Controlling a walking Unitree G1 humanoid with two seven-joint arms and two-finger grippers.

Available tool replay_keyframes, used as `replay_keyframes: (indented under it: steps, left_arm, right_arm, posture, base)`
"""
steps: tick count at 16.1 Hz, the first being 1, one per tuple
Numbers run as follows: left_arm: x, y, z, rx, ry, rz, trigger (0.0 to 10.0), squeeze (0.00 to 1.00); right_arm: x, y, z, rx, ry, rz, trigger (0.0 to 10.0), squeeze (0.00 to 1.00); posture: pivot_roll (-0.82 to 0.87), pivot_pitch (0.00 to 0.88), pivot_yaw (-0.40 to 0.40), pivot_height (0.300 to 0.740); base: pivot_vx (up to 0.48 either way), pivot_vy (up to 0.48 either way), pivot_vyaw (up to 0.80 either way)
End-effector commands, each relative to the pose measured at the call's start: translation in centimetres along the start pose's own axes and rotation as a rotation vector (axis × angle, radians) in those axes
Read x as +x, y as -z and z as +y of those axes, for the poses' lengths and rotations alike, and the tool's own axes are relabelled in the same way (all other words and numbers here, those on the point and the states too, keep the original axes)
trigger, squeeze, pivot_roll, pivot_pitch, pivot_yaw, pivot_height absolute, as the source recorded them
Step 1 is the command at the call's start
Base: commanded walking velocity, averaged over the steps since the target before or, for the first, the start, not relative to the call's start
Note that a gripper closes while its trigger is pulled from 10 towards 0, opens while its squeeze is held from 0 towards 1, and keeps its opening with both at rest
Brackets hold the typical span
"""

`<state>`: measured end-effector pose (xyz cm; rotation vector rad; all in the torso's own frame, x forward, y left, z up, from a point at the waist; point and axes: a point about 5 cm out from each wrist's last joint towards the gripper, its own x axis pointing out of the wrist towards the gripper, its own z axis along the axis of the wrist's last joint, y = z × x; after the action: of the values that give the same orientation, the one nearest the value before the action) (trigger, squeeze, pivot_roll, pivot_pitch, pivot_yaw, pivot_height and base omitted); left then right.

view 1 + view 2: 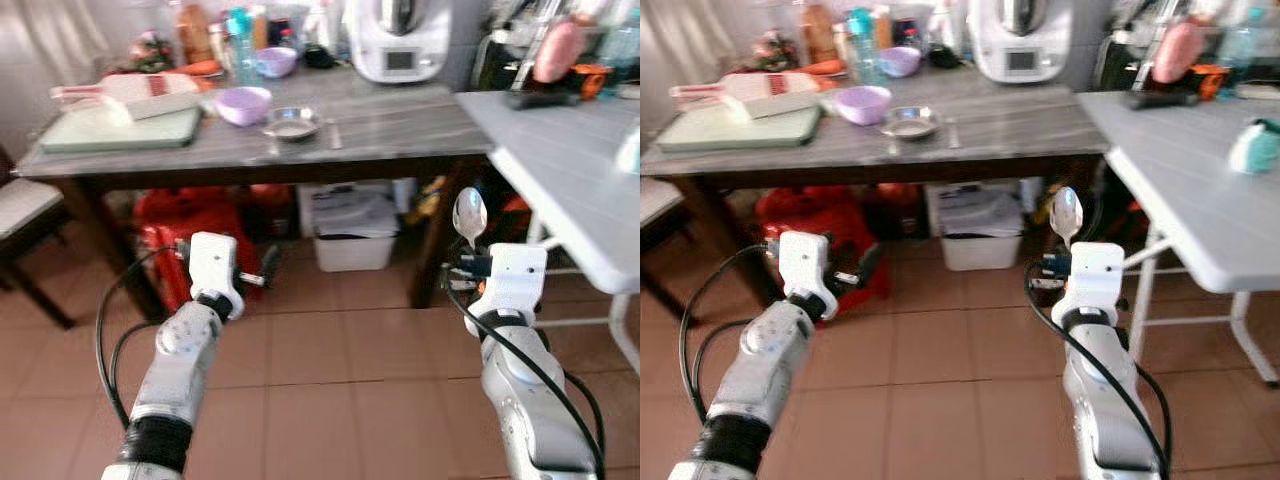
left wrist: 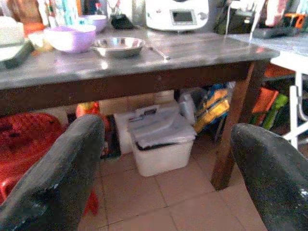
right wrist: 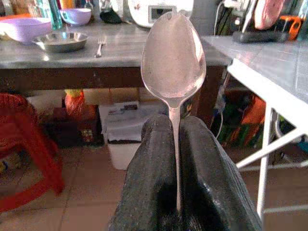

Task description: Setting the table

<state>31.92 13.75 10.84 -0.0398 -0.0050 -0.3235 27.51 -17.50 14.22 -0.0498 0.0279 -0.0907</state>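
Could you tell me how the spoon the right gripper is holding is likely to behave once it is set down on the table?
The spoon looks like polished metal, so probably stiff and slippery. The right gripper pinches only its thin handle, so it might pivot. Its rounded bowl may rock slightly.

Under the wooden surface: white lidded storage bin on the tiled floor, red plastic stool beside it. White kitchen appliance at the surface's back edge. Green cutting board at its left end. Chair at far left.
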Motion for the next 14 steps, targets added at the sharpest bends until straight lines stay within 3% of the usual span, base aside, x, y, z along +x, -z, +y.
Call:
replay_keyframes:
  steps: [1,5,14]
  left_arm:
    - [0.09,-0.34,-0.36,-0.003,0.029,-0.011,10.0,0.0]
    - [0.06,-0.22,-0.75,0.001,0.059,-0.008,10.0,0.0]
    - [0.11,-0.15,-0.91,-0.022,0.064,-0.008,10.0,0.0]
  right_arm:
    - [0.01,-0.59,-0.47,-0.005,0.011,-0.025,10.0,0.0]
    - [0.04,-0.69,-0.58,-0.006,0.018,-0.029,10.0,0.0]
    - [0.07,-0.71,-0.66,-0.008,0.014,-0.029,10.0,0.0]
  posture:
    - [-0.1,0.017,0.038,0.74]
    - [-0.11,0.017,0.039,0.74]
    - [-0.11,0.014,0.035,0.74]
  base:
    - [0.0,0.0,0.0]
    - [0.23,0.0,0.0]
    - [0.414,0.0,0.0]
